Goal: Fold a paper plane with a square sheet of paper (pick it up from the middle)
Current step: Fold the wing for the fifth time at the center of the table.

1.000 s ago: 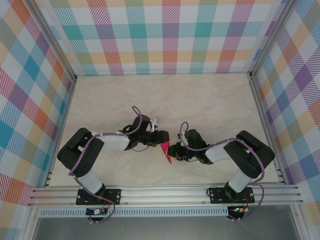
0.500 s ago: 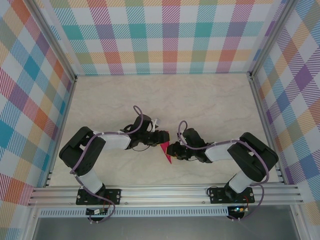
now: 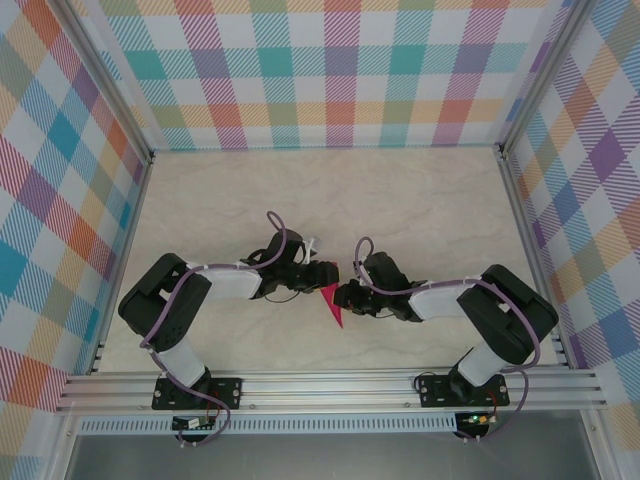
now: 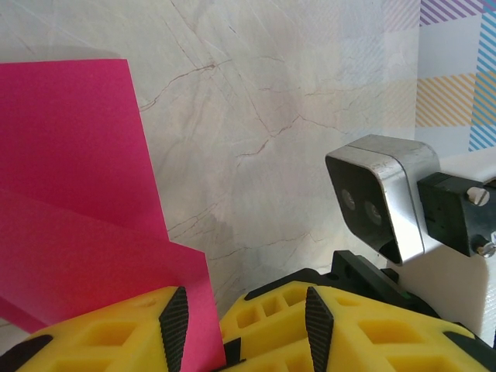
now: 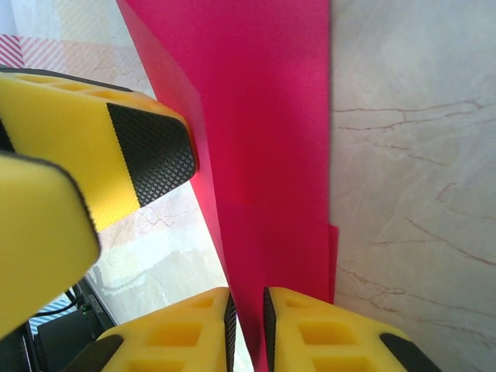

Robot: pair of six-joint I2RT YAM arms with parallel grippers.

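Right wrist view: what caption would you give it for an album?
Right gripper straddles the edge of a folded magenta paper sheet over the marbled tabletop.

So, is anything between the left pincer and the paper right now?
Nothing visible. The paper already reaches in between the open fingers of the left pincer, close to one pad, and the right pincer is still part open around another edge of it.
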